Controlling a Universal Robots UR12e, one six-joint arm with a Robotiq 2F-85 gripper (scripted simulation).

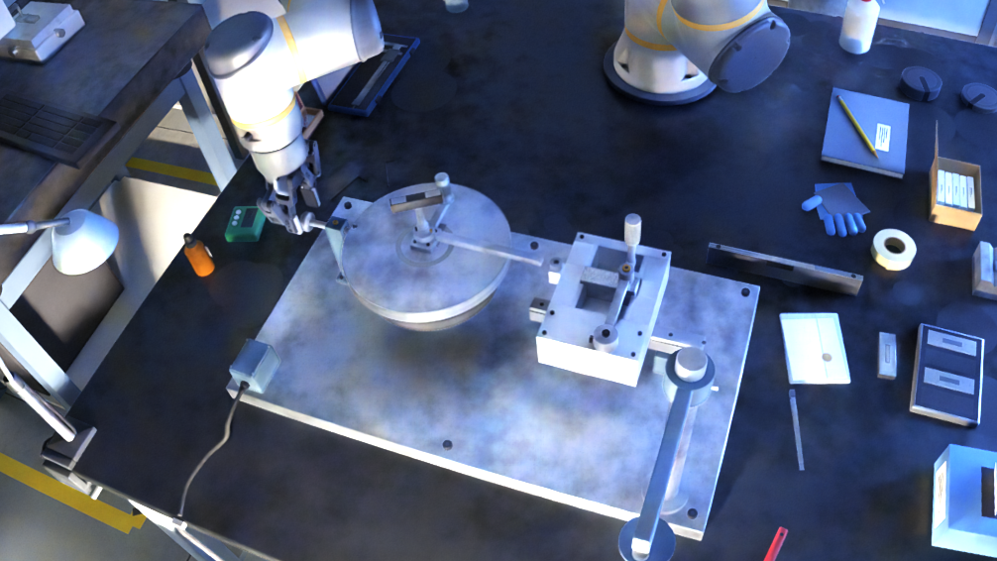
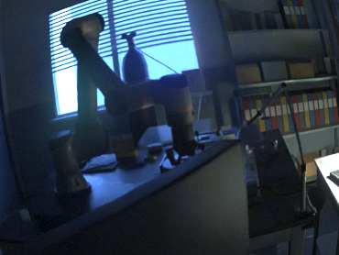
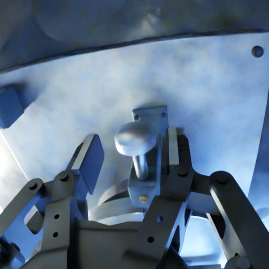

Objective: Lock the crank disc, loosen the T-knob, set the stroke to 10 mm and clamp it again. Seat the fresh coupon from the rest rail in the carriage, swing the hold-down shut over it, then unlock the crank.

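Observation:
The lock pin's round knob [image 3: 135,138] sticks out from a small bracket [image 1: 336,225] at the left rim of the crank disc [image 1: 425,251]. My gripper [image 1: 296,222] is open around the knob and holds nothing. A T-knob [image 1: 440,183] stands on the disc's slider. A rod runs from the disc to the carriage [image 1: 605,307]. No coupon lies in the carriage pocket. The hold-down lever [image 1: 631,230] crosses the carriage.
The table's left edge is just behind my gripper, with a green timer [image 1: 244,225] and an orange bottle [image 1: 199,255] near it. A grey box [image 1: 254,364] with a cable sits at the base plate's front left corner. A long arm [image 1: 669,446] spans the plate's right end.

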